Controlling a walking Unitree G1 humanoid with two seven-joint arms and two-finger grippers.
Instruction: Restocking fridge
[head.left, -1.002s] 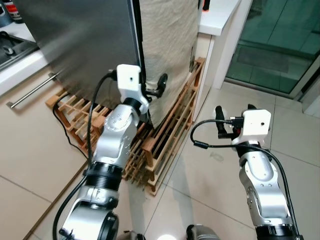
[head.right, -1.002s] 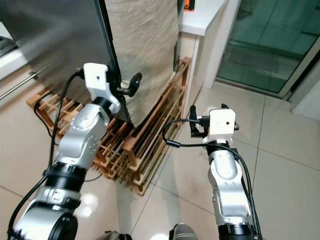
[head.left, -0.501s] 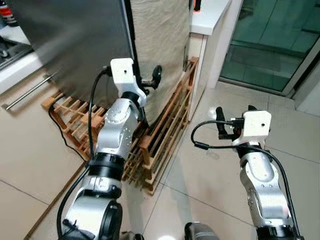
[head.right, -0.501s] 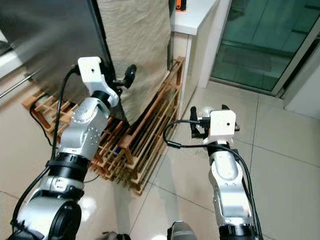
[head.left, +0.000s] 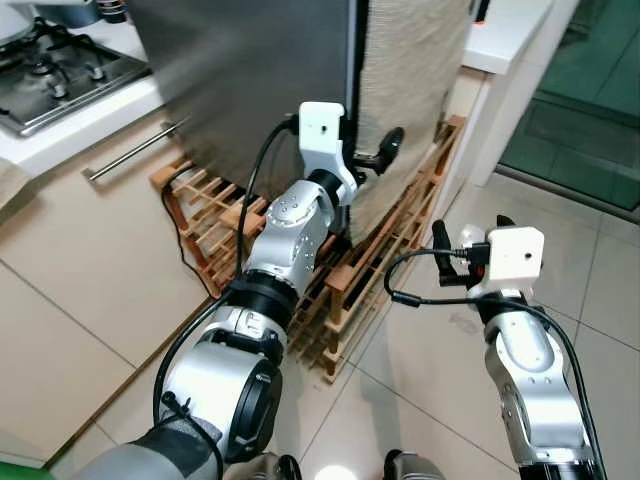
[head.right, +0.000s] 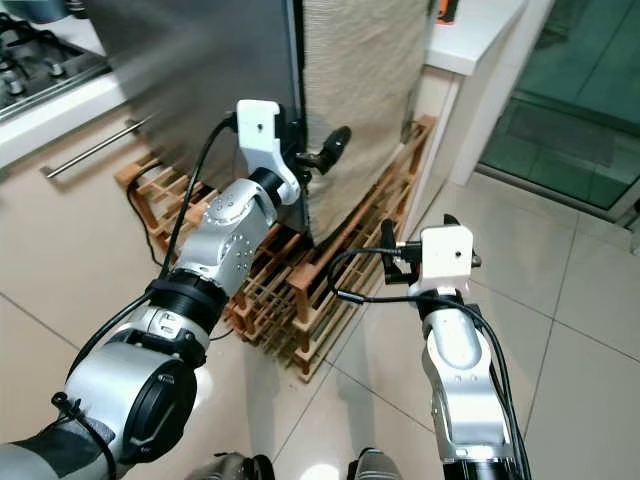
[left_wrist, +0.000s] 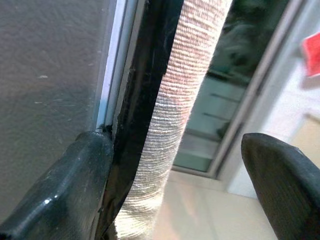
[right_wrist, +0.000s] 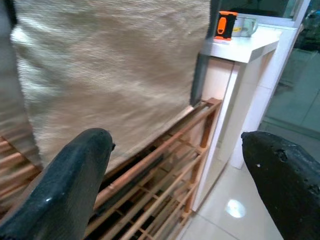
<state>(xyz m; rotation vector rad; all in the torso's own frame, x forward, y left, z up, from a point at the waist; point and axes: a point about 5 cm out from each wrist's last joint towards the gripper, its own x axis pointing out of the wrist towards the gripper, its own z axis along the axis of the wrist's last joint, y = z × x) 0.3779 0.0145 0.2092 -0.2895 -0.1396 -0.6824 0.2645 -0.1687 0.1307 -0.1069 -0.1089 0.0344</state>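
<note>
Left eye view: left claw (head.left: 372, 160) raised at the steel fridge door (head.left: 250, 80) edge, fingers spread wide. Left wrist view: one finger (left_wrist: 60, 195) against the door's black edge seal (left_wrist: 142, 100), the other beyond the woven cloth (left_wrist: 170, 120), gripping nothing. Right claw (head.right: 402, 248) held apart, low above the tiled floor (head.right: 580, 330), fingers wide, empty, facing the wooden rack (right_wrist: 165, 185).

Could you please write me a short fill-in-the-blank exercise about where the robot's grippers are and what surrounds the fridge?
1. The left gripper is at the edge of the steel ____ door.
2. The fridge stands on a ____ rack made of slats.
3. A beige ____ hangs down the fridge's side.
4. The right gripper hangs open above the tiled ____.

Missing words: fridge; wooden; cloth; floor
</note>
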